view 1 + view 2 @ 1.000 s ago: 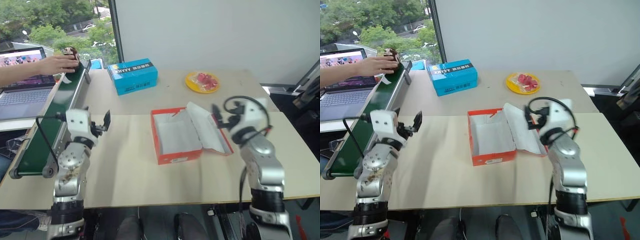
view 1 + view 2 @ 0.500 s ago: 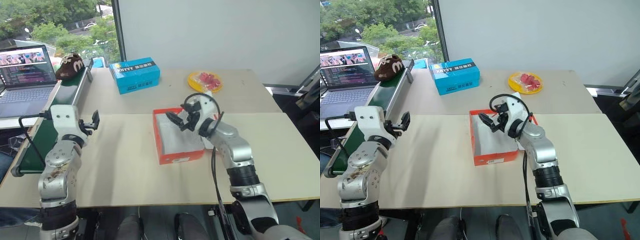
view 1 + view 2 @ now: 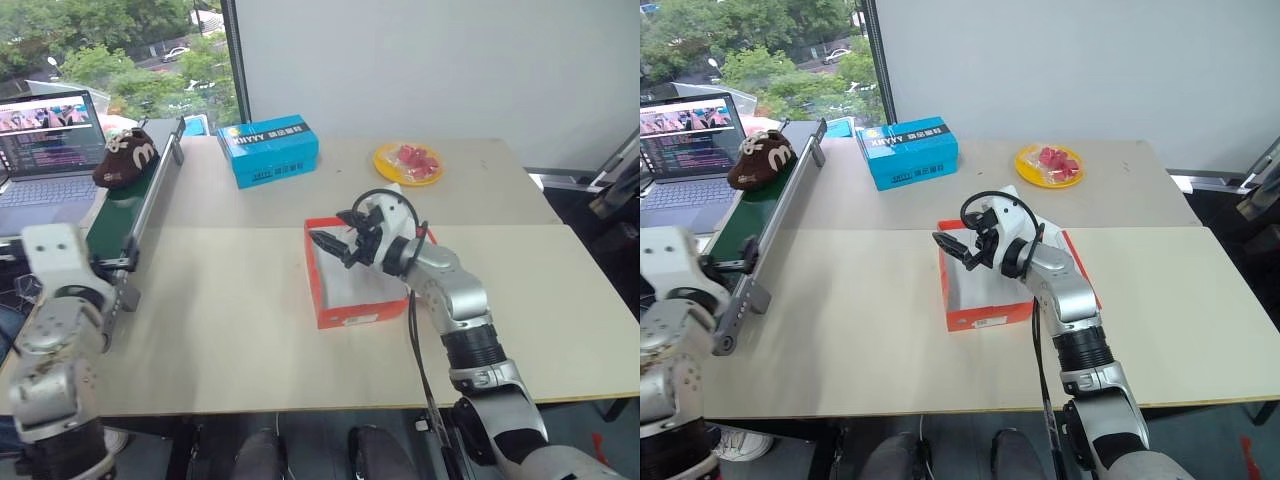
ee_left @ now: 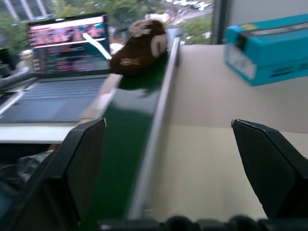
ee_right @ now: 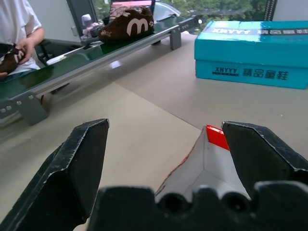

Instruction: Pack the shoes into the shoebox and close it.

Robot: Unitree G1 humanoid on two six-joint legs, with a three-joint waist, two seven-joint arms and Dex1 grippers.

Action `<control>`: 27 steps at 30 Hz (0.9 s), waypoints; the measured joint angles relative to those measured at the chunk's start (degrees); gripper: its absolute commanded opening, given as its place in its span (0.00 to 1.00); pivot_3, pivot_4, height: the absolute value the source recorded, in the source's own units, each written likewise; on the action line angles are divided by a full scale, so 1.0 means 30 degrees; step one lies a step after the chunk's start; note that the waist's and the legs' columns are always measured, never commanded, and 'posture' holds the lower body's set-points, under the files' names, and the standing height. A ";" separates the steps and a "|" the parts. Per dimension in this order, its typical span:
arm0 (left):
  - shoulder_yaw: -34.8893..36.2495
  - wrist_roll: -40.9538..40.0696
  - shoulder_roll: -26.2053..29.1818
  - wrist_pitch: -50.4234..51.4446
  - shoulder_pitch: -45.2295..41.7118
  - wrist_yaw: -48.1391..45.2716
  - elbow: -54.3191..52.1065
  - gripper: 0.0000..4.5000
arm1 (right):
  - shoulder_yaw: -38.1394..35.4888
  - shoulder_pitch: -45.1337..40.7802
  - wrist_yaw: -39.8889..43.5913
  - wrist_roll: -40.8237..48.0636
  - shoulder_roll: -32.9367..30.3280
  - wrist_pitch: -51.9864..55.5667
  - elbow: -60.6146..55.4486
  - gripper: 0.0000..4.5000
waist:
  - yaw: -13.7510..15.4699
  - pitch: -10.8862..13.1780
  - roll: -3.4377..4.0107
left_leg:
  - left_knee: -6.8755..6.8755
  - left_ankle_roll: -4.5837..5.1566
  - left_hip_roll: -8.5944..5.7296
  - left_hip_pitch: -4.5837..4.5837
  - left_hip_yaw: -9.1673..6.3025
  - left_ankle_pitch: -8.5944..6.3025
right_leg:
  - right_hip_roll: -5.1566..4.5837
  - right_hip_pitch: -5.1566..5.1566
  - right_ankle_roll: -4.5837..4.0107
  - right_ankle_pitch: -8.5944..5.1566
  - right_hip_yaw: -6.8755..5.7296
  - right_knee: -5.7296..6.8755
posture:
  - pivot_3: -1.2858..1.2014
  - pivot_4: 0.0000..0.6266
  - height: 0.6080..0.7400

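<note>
Behind right arm (image 3: 450, 290), shoebox (image 3: 345, 318) lid hidden

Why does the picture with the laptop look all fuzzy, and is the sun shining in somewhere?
In the left wrist view the laptop, the shoe on the green belt and the blue box look soft and smeared. In the left eye view, daylight comes through the window behind the laptop. The table is evenly lit, with no hard glare.

Two shoes (image 5: 126, 28) (image 5: 8, 60), one shoebox (image 3: 345, 300), one blue box (image 3: 268, 150), one laptop (image 3: 50, 150), one yellow plate (image 3: 407, 163).
</note>
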 measured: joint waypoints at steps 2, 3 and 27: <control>0.0260 -0.0193 0.0655 -0.0108 -0.0002 -0.0688 0.1189 1.00 | 0.0429 0.0008 0.0494 0.0050 -0.0073 0.0173 -0.0393 1.00 | -0.0009 0.0002 0.0002 | -0.0004 -0.0001 0.0004 -0.0006 0.0003 0.0000 | -0.0003 -0.0012 -0.0002 -0.0001 -0.0002 0.0000 | 0.52 0.24 1.00; 0.0253 -0.0344 0.1274 -0.0199 -0.0002 -0.1312 0.2066 1.00 | 0.0658 0.0016 0.0780 0.0082 -0.0118 0.0199 -0.0643 1.00 | -0.0009 0.0002 0.0001 | -0.0005 -0.0002 0.0007 -0.0009 0.0004 0.0001 | 0.0001 -0.0019 -0.0006 -0.0003 -0.0006 0.0003 | 0.52 0.24 1.00; -0.5212 0.2770 0.9122 -1.0238 -1.0644 -1.1990 2.5334 1.00 | 0.1564 0.1725 0.0737 -0.0597 -0.0539 0.0711 -0.2926 1.00 | -0.0063 0.0011 -0.0050 | 0.0019 -0.0036 0.0006 -0.0210 0.0210 0.0023 | 0.0019 -0.0234 -0.0063 -0.0005 -0.0071 0.0049 | 0.52 0.24 1.00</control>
